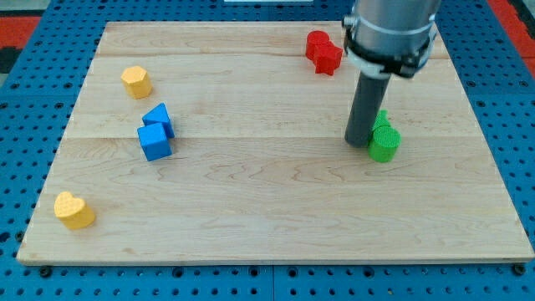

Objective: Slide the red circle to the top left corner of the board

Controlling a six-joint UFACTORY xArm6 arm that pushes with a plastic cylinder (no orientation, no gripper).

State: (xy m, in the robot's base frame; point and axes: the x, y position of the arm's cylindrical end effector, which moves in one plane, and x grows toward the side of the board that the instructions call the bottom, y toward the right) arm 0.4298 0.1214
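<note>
Two red blocks sit touching near the view's top, right of centre: one [317, 43] a little higher and to the left, the other [328, 58] lower and to the right. I cannot tell which of them is the circle. My tip [359, 145] rests on the board below and to the right of the red blocks, well apart from them. It stands right beside the left side of a green block [385, 145]. The arm's grey body hides the board's top right part.
A second green block [383, 119] peeks out behind the rod. Two blue blocks [159, 119] [155, 142] sit touching at the left centre. A yellow block [135, 81] lies at the upper left, and a yellow heart [73, 210] at the lower left corner.
</note>
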